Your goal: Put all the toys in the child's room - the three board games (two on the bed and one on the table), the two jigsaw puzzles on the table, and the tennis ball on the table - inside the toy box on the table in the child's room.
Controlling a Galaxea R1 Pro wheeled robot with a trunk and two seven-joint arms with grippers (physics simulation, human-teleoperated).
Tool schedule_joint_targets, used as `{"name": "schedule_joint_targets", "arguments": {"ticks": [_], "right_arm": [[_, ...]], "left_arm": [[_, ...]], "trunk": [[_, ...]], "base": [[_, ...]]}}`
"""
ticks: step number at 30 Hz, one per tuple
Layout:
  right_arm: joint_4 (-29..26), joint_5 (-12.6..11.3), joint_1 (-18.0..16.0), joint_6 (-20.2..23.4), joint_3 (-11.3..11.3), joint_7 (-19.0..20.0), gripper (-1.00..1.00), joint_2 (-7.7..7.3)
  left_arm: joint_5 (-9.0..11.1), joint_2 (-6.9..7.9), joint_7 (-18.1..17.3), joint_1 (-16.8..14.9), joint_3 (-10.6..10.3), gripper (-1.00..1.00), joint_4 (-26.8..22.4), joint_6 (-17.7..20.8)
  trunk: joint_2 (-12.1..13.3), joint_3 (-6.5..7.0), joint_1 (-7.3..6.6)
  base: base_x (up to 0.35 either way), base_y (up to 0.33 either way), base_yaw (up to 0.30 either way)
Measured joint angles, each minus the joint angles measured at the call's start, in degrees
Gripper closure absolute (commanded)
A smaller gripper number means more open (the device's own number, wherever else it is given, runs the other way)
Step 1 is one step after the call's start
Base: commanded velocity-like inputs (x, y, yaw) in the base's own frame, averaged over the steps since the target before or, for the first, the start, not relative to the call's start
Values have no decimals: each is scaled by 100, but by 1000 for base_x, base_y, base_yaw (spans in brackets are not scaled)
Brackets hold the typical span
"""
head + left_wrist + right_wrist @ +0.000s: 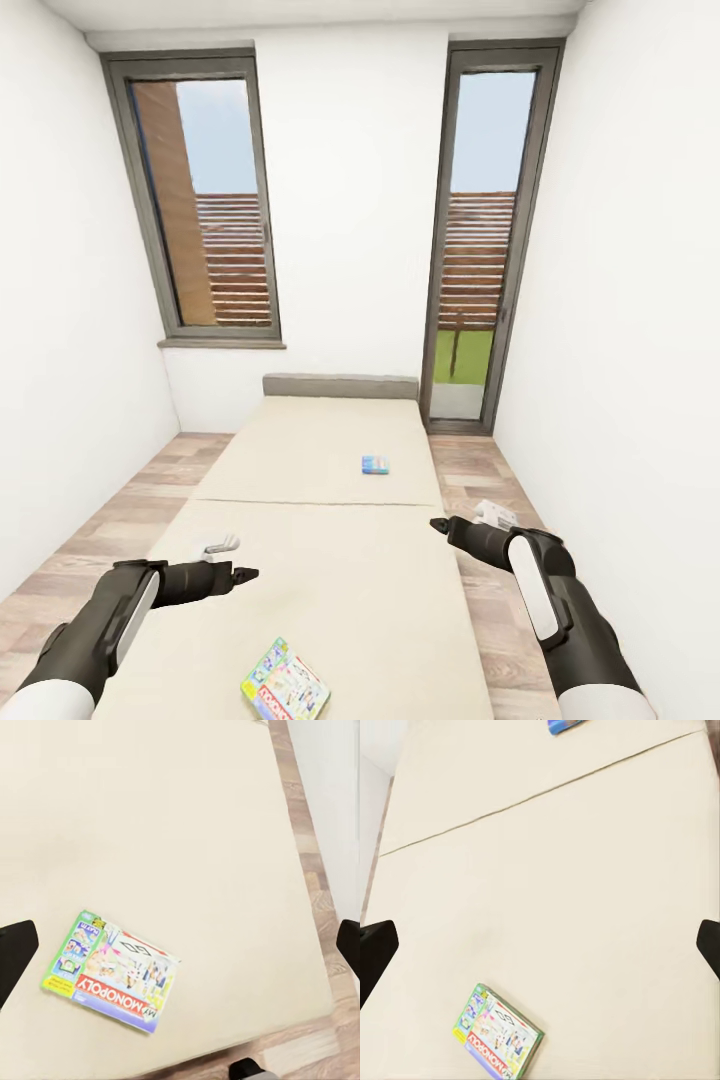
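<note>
Two board games lie on the bed (320, 560). A colourful Monopoly box (285, 686) rests near the foot end, seen again as the Monopoly box (112, 971) and the Monopoly box (499, 1035). A smaller blue box (375, 465) sits on the far mattress section, with the blue box (564, 725) cut by that frame's edge. My left gripper (245, 574) hovers open above the mattress, up and left of the Monopoly box; one of its fingertips (15, 956) is well clear of the box. Over the bed's right edge my right gripper (437, 523) hangs open and empty.
A low grey headboard (340, 385) closes the bed's far end below two tall grey-framed windows (195, 200). Wood-plank floor (490, 600) runs in narrow strips along both sides of the bed, hemmed in by white walls (620, 350).
</note>
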Motion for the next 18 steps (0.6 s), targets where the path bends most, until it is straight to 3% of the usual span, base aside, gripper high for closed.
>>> {"name": "schedule_joint_targets", "arguments": {"ticks": [7, 18], "right_arm": [[4, 1, 0, -8, 2, -3, -100, 0], [17, -1, -1, -9, -11, -3, -100, 1]], "left_arm": [[0, 1, 0, 0, 0, -100, 0, -5], [0, 1, -8, 1, -7, -100, -1, -9]], "trunk": [[0, 48, -1], [0, 114, 0]], "base": [[132, 118, -195], [15, 10, -153]]}}
